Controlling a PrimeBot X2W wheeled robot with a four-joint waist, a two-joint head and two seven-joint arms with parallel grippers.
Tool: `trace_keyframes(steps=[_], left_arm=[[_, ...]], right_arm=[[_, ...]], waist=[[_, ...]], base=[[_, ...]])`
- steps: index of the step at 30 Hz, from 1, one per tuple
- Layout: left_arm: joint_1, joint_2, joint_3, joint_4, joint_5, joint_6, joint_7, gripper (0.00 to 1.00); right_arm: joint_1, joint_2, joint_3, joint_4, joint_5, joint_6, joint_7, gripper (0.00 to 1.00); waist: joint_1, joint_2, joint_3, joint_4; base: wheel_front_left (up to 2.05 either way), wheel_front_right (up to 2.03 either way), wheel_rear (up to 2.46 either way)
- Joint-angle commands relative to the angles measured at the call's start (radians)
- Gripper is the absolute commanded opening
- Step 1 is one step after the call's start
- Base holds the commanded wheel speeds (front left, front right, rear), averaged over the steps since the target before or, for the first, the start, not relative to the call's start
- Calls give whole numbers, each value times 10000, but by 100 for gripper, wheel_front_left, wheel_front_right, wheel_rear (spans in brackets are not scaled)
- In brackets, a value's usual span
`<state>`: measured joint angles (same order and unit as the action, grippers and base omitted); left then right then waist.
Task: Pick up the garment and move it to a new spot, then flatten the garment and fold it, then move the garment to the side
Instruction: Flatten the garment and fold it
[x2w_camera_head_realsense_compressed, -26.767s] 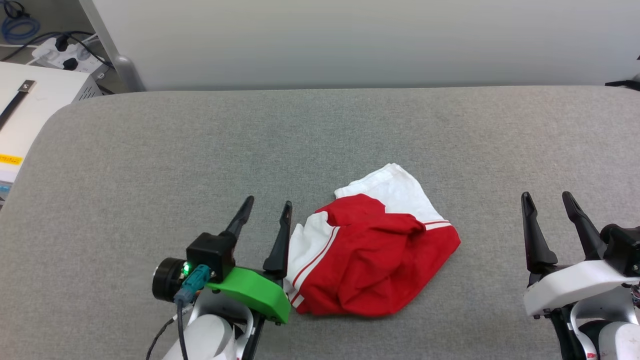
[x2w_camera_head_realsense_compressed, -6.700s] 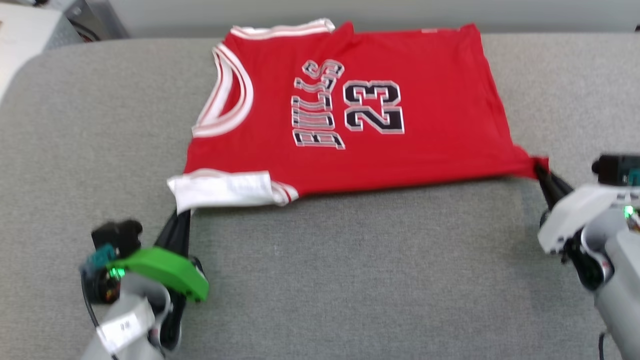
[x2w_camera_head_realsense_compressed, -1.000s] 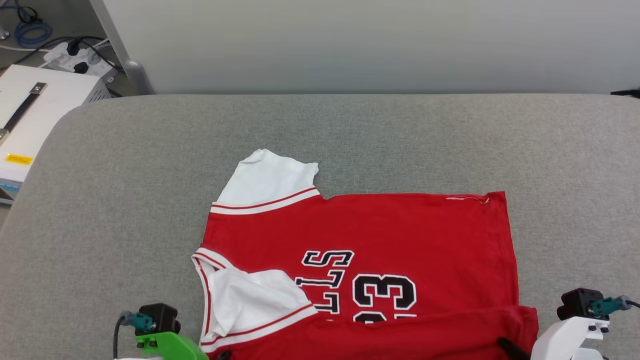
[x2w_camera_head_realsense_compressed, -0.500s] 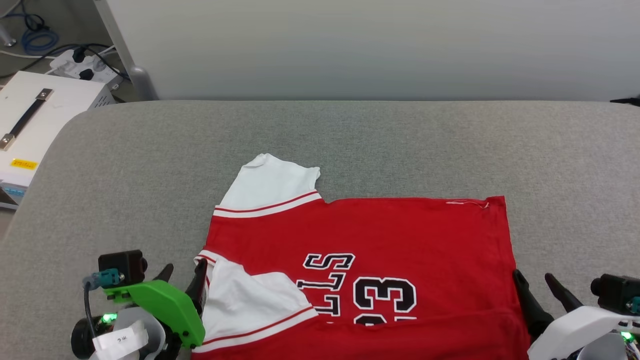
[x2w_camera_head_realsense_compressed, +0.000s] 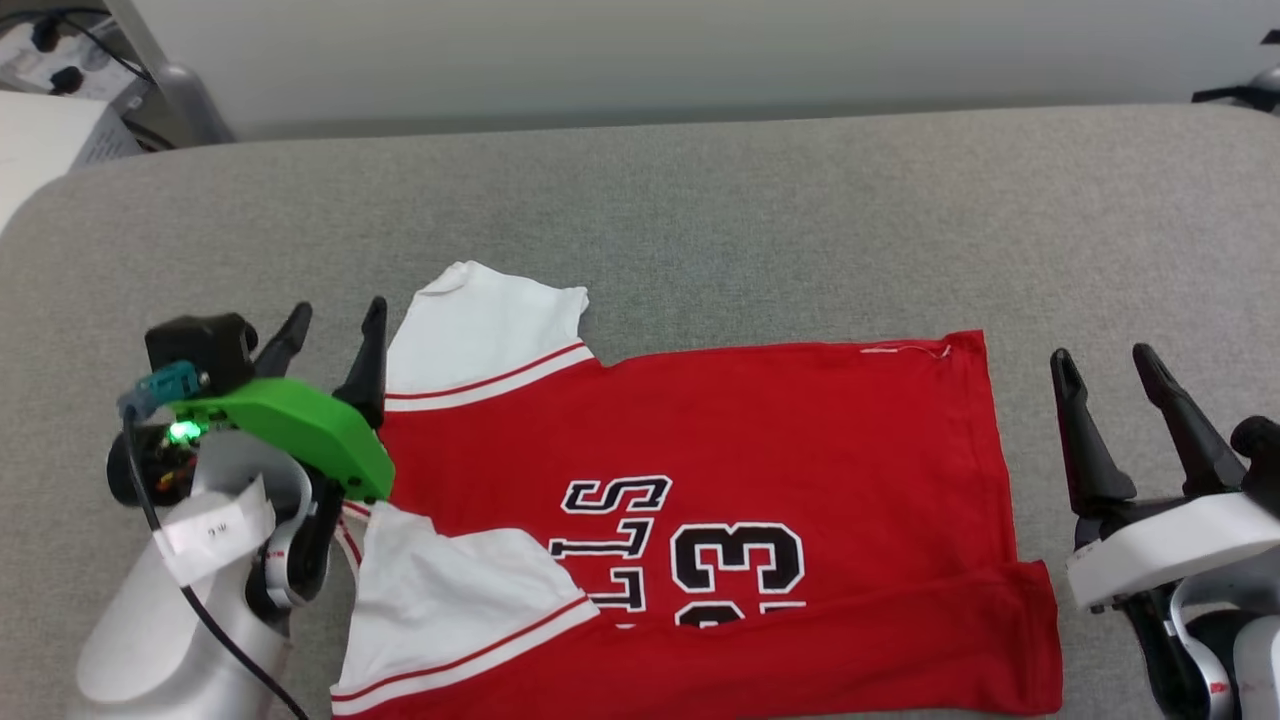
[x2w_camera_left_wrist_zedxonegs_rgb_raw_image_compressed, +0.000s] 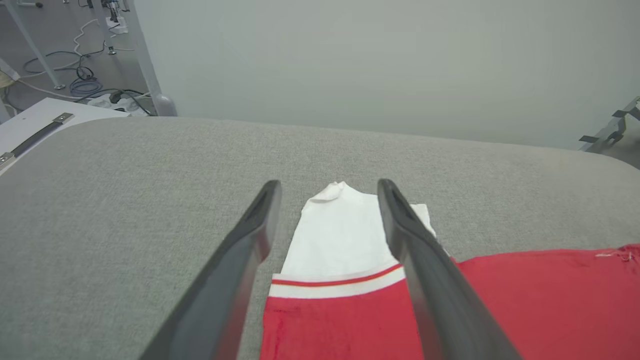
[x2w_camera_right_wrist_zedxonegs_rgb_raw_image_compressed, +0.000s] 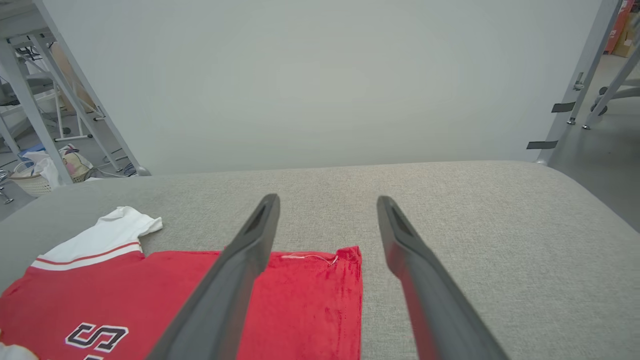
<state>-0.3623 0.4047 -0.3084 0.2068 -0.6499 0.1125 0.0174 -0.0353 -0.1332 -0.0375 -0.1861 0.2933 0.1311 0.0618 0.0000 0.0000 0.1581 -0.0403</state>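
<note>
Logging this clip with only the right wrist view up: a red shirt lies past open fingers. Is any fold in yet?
Observer: Yes. In the head view the garment's near edge is turned up in a red band over the bottom of the number 23.
Operator: And the left gripper?
Observer: The left gripper is open beside the far white sleeve, gripping nothing.
Operator: The other sleeve?
Observer: The near sleeve lies folded in over the chest.

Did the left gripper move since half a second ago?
Yes. The left gripper has moved forward along the edge of the red jersey T-shirt: from beside the folded-in near white sleeve to beside the far white sleeve.
</note>
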Motion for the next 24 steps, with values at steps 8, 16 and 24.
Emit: trace_keyframes(steps=[8,16,24], left_arm=[[-2918,323,-3,1785,-506,-1457,1056,100],[-4810,840,-772,3450,-1234,-2305,3768,100],[-5425,1308,-1717,4404,-1840,-2414,6669,100]], right_arm=[[-873,-59,133,-252,38,-4,-194,100],[-1260,-13,451,134,524,-4,-510,100],[-1494,-27,738,630,1018,-4,-815,100]], waist=[[0,0,2088,-947],[0,0,2880,-1322],[0,0,3279,-1663]], base=[[0,0,0],[0,0,0],[0,0,0]])
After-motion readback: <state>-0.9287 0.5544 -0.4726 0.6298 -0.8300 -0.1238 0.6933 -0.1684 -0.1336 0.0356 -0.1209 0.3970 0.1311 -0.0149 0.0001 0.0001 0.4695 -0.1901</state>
